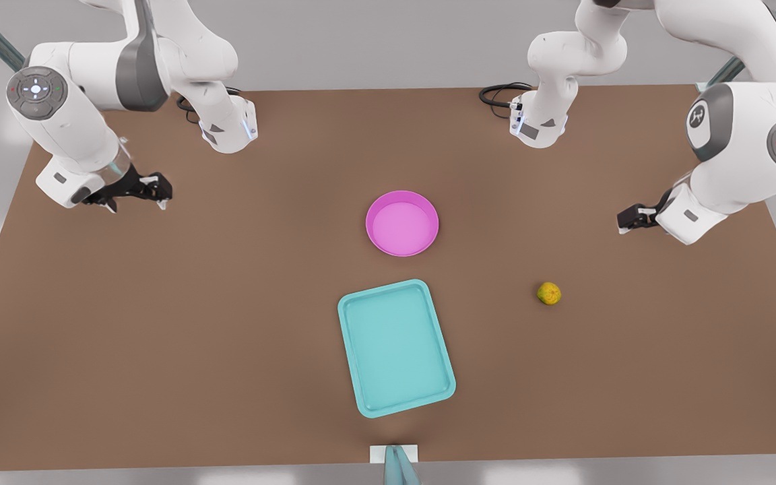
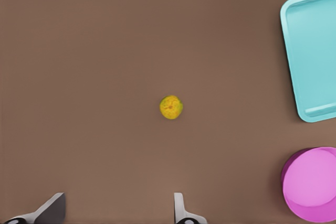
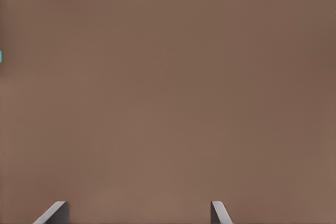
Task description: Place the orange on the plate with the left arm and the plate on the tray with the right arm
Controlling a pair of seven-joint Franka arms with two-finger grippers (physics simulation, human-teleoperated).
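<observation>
The plate (image 1: 402, 223) lies flat on the table (image 1: 159, 337) at mid-table in the front view; the tray (image 1: 396, 347) lies just beside it on the near side, apart from it, turned slightly askew; the orange (image 1: 549, 293) sits on the table toward the front view's right, well apart from both, level with the gap between them. The left gripper (image 1: 629, 221) hangs above the table beyond the orange, which lies ahead of its spread jaws; the right gripper (image 1: 152, 190) hangs at the front view's left, bare table ahead of its spread jaws, well apart from plate and tray.
</observation>
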